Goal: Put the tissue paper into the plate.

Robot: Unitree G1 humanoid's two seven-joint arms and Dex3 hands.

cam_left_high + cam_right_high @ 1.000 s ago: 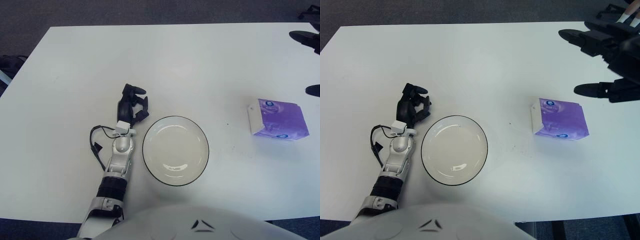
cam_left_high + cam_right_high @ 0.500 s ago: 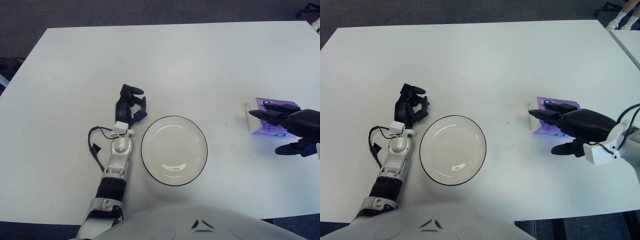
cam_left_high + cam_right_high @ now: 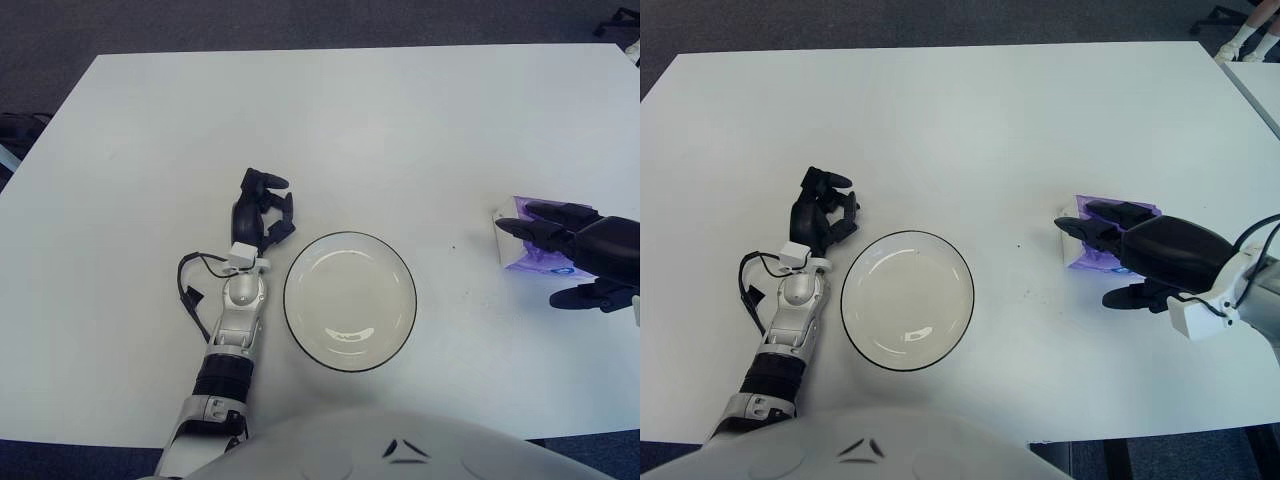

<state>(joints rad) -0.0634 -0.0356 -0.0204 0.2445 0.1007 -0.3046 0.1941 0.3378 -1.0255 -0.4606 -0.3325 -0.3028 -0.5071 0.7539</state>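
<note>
Tissue paper point(image 3: 1086, 243) half hidden under right hand point(image 3: 1145, 255); grip on it unclear.

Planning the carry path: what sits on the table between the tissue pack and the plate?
Nothing: only bare white table lies between the tissue pack, under the right hand, and the plate. Both eye views show it.

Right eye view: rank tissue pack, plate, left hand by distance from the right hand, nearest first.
1. tissue pack: under the right hand, its fingers over it.
2. plate: centre-left of the table.
3. left hand: farthest, resting just left of the plate.
</note>
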